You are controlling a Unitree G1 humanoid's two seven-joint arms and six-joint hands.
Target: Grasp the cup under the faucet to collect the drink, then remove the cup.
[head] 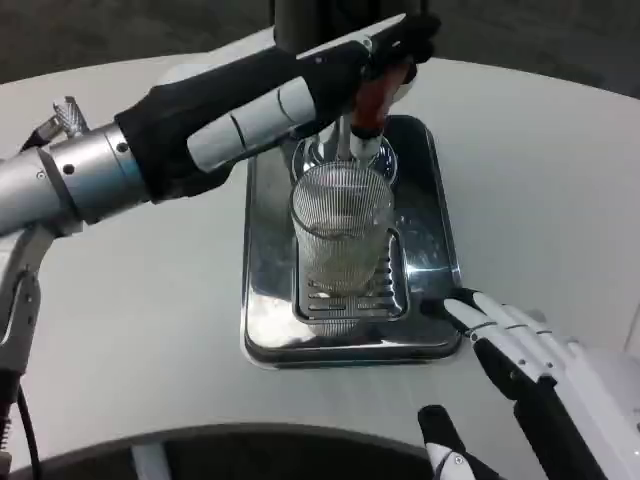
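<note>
Left hand is open at the faucet handle, seemingly to pour; right hand waits open beside the ribbed glass cup.

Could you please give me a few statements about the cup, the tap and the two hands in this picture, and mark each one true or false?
1. The cup stands upright on the drip tray. True.
2. The right hand holds the cup. False: it is near the tray's front right corner, apart from the cup, fingers spread.
3. The left hand is up at the red tap handle, above the cup. True.
4. The cup lies on its side on the white table. False: it stands on the tray's grate.
5. The cup is ribbed clear glass. True.
</note>
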